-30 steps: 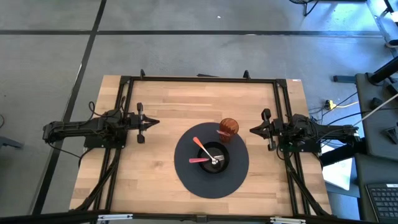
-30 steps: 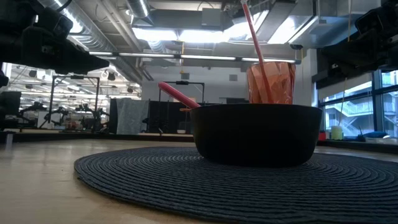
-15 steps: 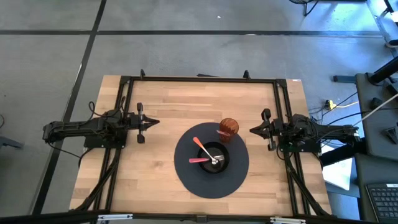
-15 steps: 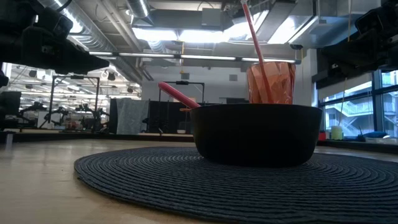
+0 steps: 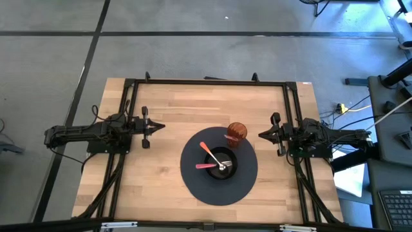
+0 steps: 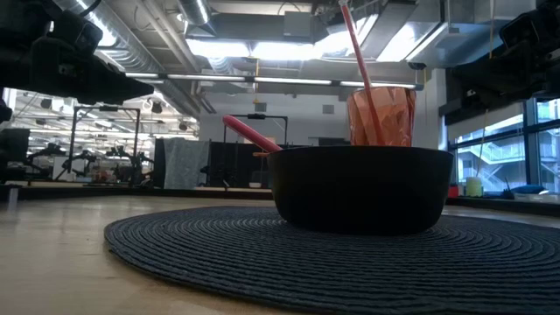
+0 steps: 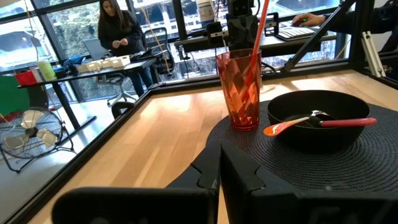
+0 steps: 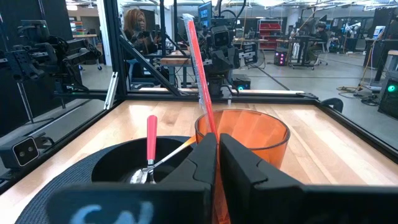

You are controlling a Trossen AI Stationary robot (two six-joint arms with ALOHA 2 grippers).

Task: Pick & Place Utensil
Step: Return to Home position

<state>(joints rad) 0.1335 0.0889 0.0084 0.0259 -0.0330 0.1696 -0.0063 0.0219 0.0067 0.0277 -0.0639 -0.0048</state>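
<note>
**Two utensils lie in one bowl**

One pink fork (image 5: 206, 166) and one orange spoon (image 5: 207, 150) are seen resting in the single black bowl (image 5: 221, 169) on one round mat (image 5: 193, 183). One orange cup (image 5: 236, 133) stands just beside the bowl. The left gripper (image 5: 156, 127) and right gripper (image 5: 261, 135) are closed, empty, at opposite table sides.
</note>
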